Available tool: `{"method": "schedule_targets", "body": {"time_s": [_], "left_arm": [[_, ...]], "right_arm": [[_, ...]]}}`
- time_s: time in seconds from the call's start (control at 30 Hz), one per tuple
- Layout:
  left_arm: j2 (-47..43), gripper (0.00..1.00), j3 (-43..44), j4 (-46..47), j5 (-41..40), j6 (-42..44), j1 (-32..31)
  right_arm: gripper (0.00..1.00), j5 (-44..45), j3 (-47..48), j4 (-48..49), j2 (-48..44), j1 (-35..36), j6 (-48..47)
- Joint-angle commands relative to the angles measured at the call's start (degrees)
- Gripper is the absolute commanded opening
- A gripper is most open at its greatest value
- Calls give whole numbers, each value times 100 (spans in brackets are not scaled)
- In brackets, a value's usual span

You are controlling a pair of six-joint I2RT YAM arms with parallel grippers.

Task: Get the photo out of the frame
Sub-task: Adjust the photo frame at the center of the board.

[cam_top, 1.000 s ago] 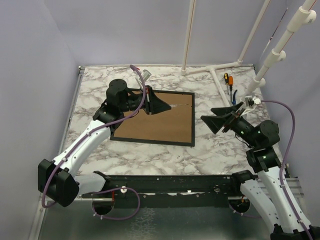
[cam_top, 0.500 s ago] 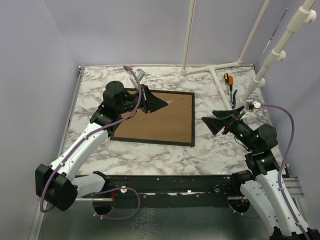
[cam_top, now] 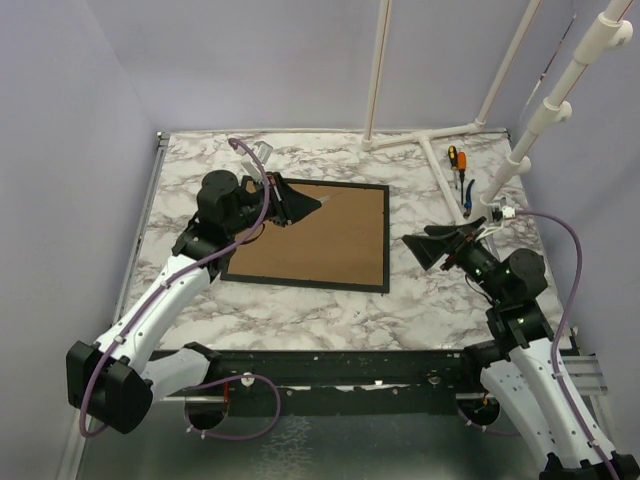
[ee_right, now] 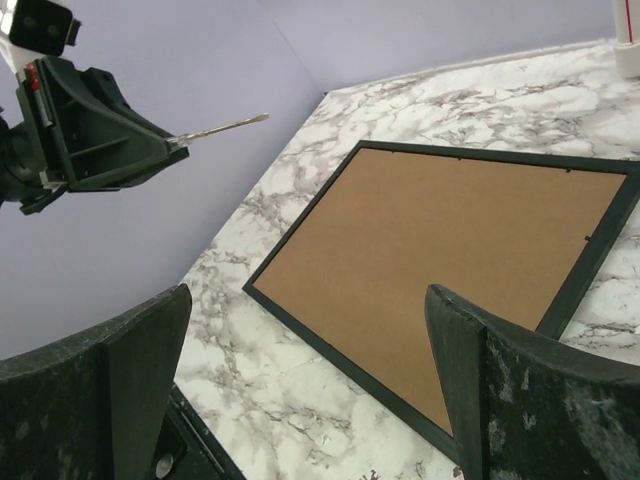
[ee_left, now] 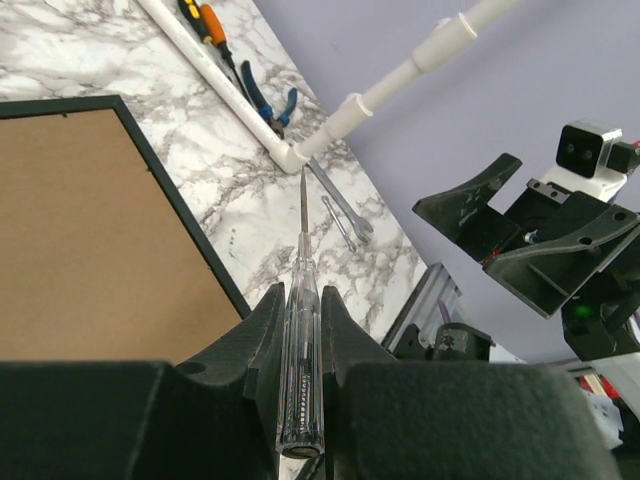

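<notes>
The left pincer point(ee_left: 300, 300) clamped a screwdriver point(ee_left: 301, 380), the right pincer point(ee_right: 308, 300) gaped empty. The frame point(cam_top: 310, 245) at centre seemed rigid, its hidden photo probably flimsy: take an edge.

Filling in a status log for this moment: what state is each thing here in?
frame: lying flat, face down, brown back up, backing in place.
photo: not visible.
screwdriver: clamped by its clear handle, tip in the air.
left gripper: shut on the screwdriver, above the frame's far left part.
right gripper: open, empty, off the frame's right side.
</notes>
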Motion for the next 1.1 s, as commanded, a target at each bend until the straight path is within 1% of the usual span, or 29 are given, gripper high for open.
{"method": "schedule_targets", "body": {"time_s": [0.0, 0.17, 0.33, 0.4, 0.47, 0.63, 0.83, 0.97, 1.0, 1.07], "left_arm": [[-436, 0, -238, 76, -677, -1, 78], [-660, 0, -497, 130, -1005, -75, 132], [-480, 0, -427, 176, -826, -120, 131], [-233, 0, -235, 61, -565, -110, 133], [23, 0, -72, 83, -56, -108, 135], [579, 0, 141, -19, 399, -190, 132], [719, 0, 36, -15, -62, -169, 46], [1076, 0, 94, -94, -33, -235, -2], [1216, 0, 178, -185, -35, -209, -33], [1577, 0, 485, -764, -144, 26, -104]], "right_arm": [[100, 217, -96, 0, 95, 4, 74], [100, 218, -142, 129, 238, 4, 180], [99, 348, -144, 185, 526, 4, 390], [99, 400, -89, 89, 723, 4, 453], [98, 459, -59, 24, 892, 1, 541], [98, 701, -162, -16, 970, 4, 737], [97, 1041, -224, -85, 1066, 4, 877], [94, 1275, -147, -220, 1499, 4, 1072], [94, 1291, -92, -286, 1667, -1, 1076], [94, 1261, 86, -427, 2108, 2, 982]]}}
